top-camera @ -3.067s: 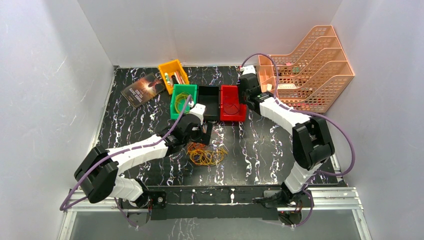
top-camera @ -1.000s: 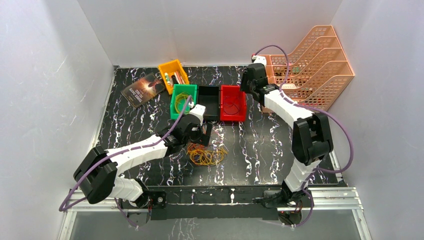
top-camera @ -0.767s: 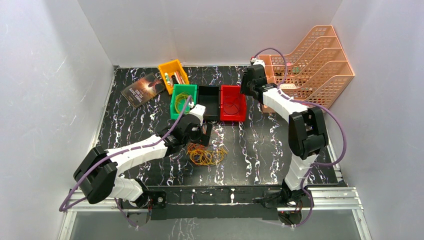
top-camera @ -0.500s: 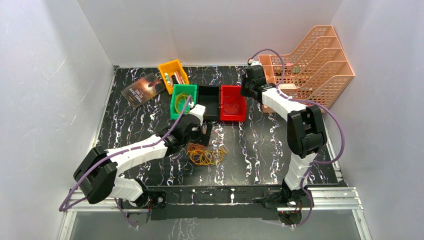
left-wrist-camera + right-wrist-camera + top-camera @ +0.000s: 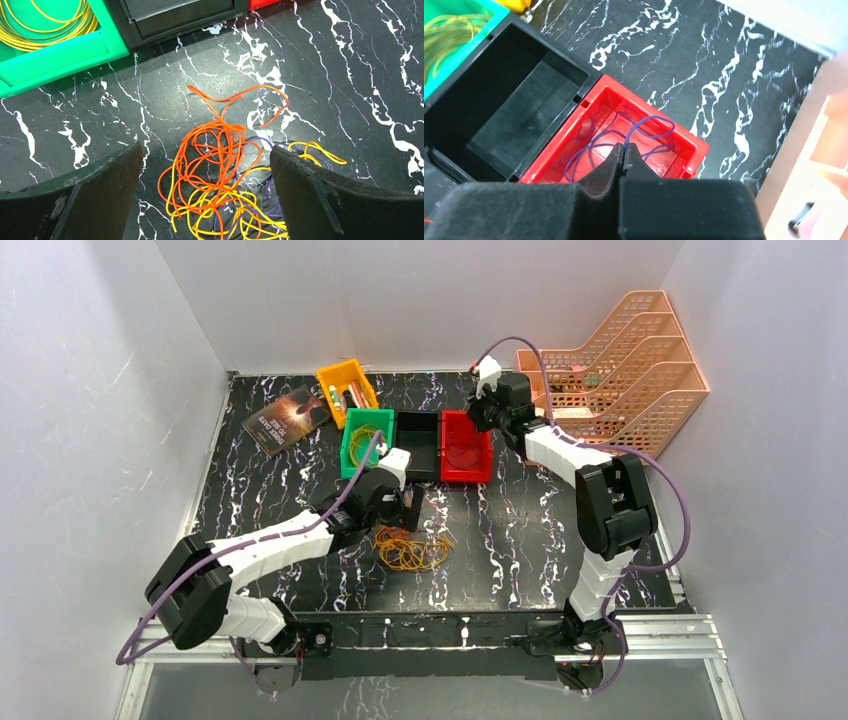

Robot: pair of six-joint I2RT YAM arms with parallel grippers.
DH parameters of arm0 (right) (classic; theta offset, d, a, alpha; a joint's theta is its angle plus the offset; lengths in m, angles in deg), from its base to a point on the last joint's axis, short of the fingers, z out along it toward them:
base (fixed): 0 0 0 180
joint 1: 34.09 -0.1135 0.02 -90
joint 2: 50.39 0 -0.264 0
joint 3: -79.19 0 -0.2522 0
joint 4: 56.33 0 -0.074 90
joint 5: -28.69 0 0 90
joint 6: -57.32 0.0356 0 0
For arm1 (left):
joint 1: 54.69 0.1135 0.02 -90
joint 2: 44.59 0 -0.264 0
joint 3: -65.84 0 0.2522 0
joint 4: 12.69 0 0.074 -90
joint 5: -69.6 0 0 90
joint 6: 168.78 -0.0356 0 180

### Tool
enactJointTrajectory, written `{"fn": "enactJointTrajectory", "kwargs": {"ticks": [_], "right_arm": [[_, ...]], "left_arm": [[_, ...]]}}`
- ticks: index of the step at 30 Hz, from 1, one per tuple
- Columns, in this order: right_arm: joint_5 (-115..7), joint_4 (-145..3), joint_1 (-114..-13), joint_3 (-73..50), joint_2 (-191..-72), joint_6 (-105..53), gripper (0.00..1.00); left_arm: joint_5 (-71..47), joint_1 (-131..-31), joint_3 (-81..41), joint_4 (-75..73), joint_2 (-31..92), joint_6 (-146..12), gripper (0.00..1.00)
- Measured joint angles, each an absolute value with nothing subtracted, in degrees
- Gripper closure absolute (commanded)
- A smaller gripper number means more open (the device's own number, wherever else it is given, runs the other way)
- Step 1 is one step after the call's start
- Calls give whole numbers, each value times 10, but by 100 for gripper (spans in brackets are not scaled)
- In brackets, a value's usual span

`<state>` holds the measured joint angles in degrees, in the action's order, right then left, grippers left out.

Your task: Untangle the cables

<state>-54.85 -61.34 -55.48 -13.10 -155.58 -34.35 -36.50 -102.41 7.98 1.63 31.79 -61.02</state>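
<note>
The cables (image 5: 410,552) lie as a tangle of thin orange, yellow and purple loops on the black marbled table. In the left wrist view the tangle (image 5: 220,175) sits between and below my open fingers. My left gripper (image 5: 400,515) (image 5: 205,155) hovers just above it, open and empty. My right gripper (image 5: 477,425) (image 5: 625,147) is over the red bin (image 5: 466,468) (image 5: 561,135), shut on a thin purple cable (image 5: 649,120) whose loops hang down into that bin.
A green bin (image 5: 352,465) (image 5: 60,55) holds coiled yellow cable. A black bin (image 5: 418,475) (image 5: 509,110) stands between it and the red bin. A yellow bin (image 5: 331,373), a book (image 5: 288,418) and an orange tiered tray (image 5: 620,370) stand at the back.
My right wrist rose from the red bin toward the tray, then swung left to the bin's far edge. The left arm and the tangle have stayed put.
</note>
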Motion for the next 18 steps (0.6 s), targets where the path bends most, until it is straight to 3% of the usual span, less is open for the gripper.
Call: {"fn": "enactJointTrajectory", "kwargs": {"ticks": [9,18], "right_arm": [[-439,-531,-555,-199,-1534,-576,100],[-386,-581,-571,-273,-1504,-843,100]], "left_arm": [[-367,-1024,80,18,315,-610,2],[-367,-1024,80,20,315,-610,2]]}}
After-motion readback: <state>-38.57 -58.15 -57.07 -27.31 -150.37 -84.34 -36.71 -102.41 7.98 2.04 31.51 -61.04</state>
